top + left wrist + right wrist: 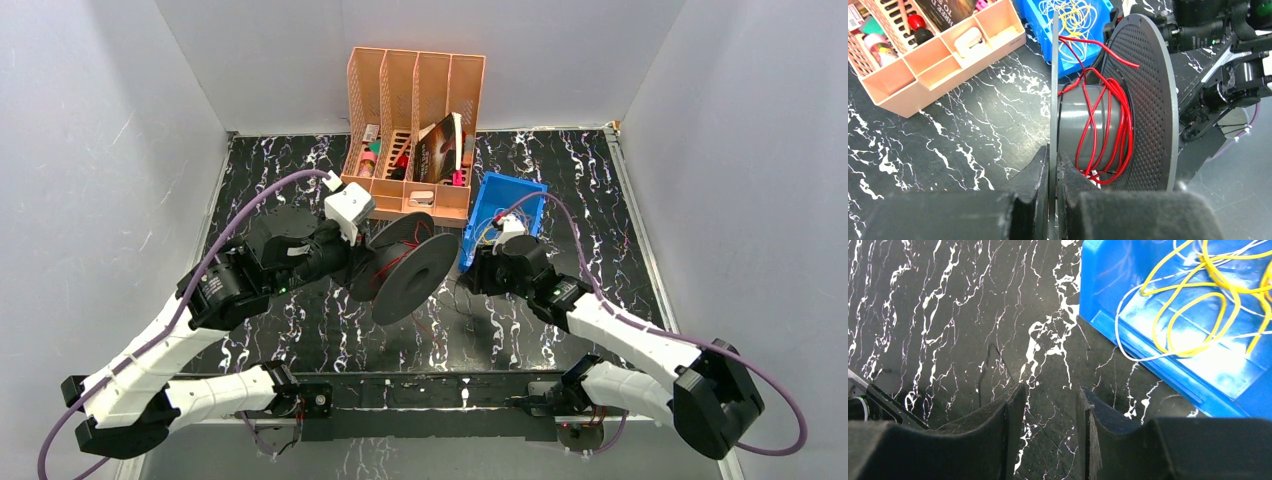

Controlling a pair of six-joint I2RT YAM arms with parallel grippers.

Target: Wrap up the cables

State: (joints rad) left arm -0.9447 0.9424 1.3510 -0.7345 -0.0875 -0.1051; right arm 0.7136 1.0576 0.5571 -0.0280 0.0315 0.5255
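The top view looks down from behind both arms. The wrist views sit close behind the left hand (1053, 165) and right hand (1050, 400), facing forward. All three share the blue plastic bin (1108, 295) beyond the hands.

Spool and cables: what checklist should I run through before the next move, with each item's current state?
1. Left hand clamped on the spool disc: ok.
2. Red cable wound on the hub: ok, though loose, with one end sticking out.
3. Right hand open, gripping nothing: ok.
4. Yellow cable wound on the spool: not ok, it lies in the blue bin.
5. Which cable the right hand takes next: cannot tell.
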